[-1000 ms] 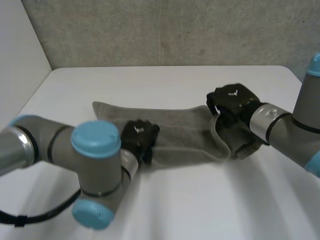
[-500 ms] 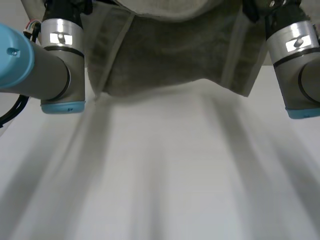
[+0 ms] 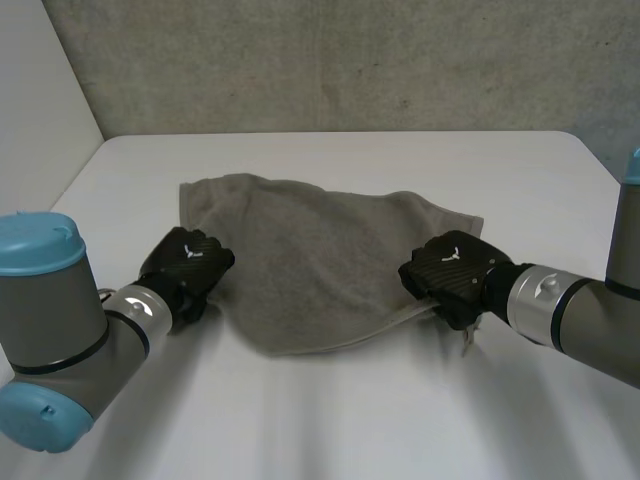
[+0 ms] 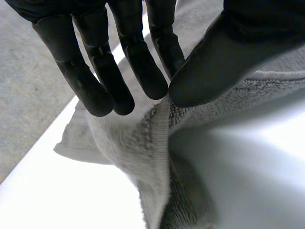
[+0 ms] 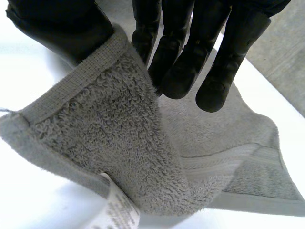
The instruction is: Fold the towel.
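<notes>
Here towel (image 3: pixel 320 260) lies on white table (image 3: pixel 350 410) by grey wall (image 3: pixel 350 60); left hand (image 3: pixel 185 265) and right hand (image 3: pixel 450 275) pinch it.

towel (image 3: pixel 320 255) mid-table, bare table (image 3: pixel 340 420) around, wall (image 3: pixel 350 60) behind

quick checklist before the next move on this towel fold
1. Left hand grip: thumb and fingers pinch the towel at its near left edge: ok.
2. Right hand grip: thumb and fingers pinch the near right corner, by the label: ok.
3. Near edge straight between the hands: it sags in a curve: not ok.
4. Towel smooth: the far part lies rumpled: not ok.
5. Towel wholly on the table, away from its edges: ok.
6. One layer or already doubled: cannot tell.
</notes>
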`<control>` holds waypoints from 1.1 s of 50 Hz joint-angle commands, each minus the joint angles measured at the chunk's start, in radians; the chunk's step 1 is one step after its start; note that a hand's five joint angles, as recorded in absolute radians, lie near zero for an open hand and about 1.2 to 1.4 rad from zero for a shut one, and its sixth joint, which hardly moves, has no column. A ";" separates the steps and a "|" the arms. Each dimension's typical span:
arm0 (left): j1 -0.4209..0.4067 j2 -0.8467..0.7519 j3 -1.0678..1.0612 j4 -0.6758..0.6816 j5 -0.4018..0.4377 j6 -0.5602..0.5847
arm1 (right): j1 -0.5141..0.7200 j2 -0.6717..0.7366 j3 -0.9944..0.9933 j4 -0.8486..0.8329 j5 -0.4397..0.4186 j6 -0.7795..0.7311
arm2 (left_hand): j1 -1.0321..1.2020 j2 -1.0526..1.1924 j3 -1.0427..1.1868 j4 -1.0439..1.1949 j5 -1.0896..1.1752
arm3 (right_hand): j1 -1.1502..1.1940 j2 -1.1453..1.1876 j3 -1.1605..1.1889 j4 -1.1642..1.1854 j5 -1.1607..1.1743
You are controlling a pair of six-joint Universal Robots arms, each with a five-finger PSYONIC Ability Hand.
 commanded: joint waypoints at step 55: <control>0.110 -0.129 -0.031 0.160 -0.021 -0.155 | -0.150 0.015 0.039 -0.237 0.137 0.140 | -1.124 -1.187 -1.212 -1.180 -1.330 | 0.050 0.054 0.044 0.048 0.051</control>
